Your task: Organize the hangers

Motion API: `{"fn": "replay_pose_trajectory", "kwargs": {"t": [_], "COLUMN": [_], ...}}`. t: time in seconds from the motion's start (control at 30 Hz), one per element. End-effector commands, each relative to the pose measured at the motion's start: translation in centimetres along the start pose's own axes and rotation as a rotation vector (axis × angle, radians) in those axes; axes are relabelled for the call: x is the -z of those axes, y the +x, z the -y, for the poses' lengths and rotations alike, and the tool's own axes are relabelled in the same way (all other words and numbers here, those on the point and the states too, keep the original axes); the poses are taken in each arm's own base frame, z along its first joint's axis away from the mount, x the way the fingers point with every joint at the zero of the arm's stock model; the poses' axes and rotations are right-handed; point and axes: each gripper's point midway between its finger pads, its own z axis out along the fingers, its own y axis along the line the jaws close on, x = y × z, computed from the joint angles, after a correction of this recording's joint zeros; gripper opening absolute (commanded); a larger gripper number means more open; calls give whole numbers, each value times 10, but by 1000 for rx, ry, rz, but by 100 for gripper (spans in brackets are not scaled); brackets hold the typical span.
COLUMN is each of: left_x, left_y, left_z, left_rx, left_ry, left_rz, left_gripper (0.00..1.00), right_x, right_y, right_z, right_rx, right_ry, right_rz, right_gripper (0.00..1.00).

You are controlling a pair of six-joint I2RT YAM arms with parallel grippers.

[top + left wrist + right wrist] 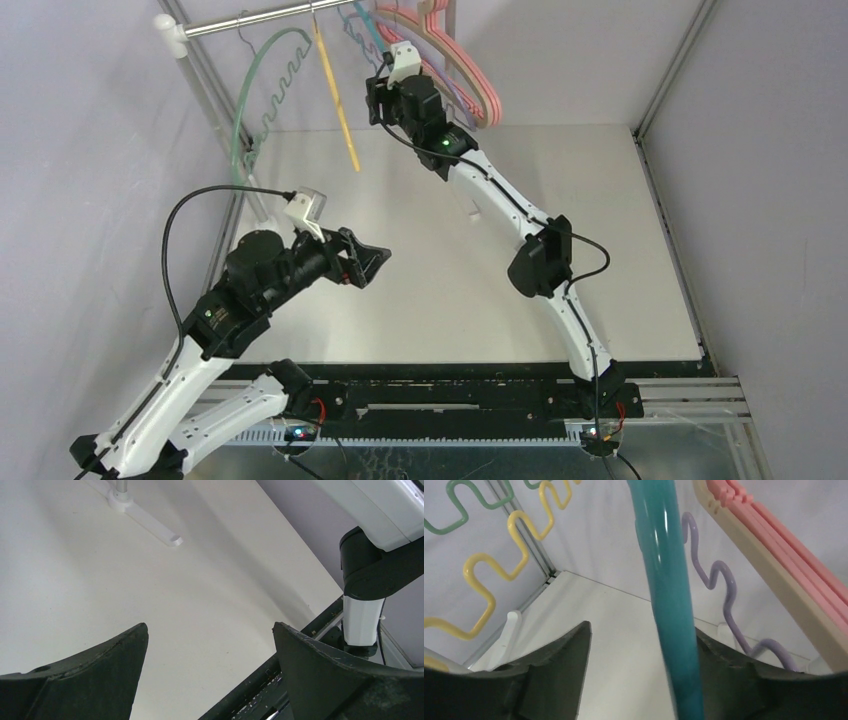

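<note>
All visible hangers [484, 95] hung on the far rail [250, 18], so little seemed left: the right gripper [641, 630] stood spread around the teal hanger [664, 580], unclamped, while the left gripper [210, 630] hovered near, open and empty.

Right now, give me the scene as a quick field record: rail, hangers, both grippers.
rail: silver metal rail, top left of the overhead view
hanging, left to right: green hanger, yellow hanger, teal hanger, lavender hanger, tan hanger, pink hangers
right gripper: open, teal hanger's bar between the fingers, nearer one side
left gripper: open, empty, over the table
</note>
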Motion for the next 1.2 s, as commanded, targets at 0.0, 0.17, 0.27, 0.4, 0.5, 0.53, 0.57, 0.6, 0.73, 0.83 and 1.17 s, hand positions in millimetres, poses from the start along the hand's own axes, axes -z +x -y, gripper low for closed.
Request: {"fn": "replay_pose_trajectory", "kwargs": {"t": [0.0,0.17,0.27,0.4,0.5,0.53,0.57,0.6,0.73,0.83,1.17], "left_x": [3,-1,-7,-16,-21,-22,-23,-24,-28,-30,-31], "left_y": [-27,-19,-10,4,11,13,15,17,24,28,46], "left_z": [7,0,-8,-20,-29,-32,-34,-36,-40,-38,-57], "left_rx": [-18,1,11,19,26,29,34,39,58,72,93], "left_ry": [25,3,-22,-55,-82,-90,-98,-102,-110,-93,-180], "left_rz": [74,60,38,3,-16,-18,-20,-23,-41,-50,-70], "left_gripper": [100,99,99,100,99,99,99,99,100,99,99], "right_x": [25,40,55,81,102,109,115,122,146,157,206], "right_y": [-72,-77,-79,-83,-85,-85,-84,-83,-77,-74,-62], "right_z": [7,9,10,17,24,26,27,28,31,32,37], "right_rx": [-13,1,17,43,61,66,70,73,81,80,89], "right_ry": [14,14,15,33,48,51,51,51,42,31,22], "right_rz": [143,118,99,85,73,64,55,47,16,-1,-55], "right_gripper": [81,100,100,100,100,100,100,100,100,100,100]}}
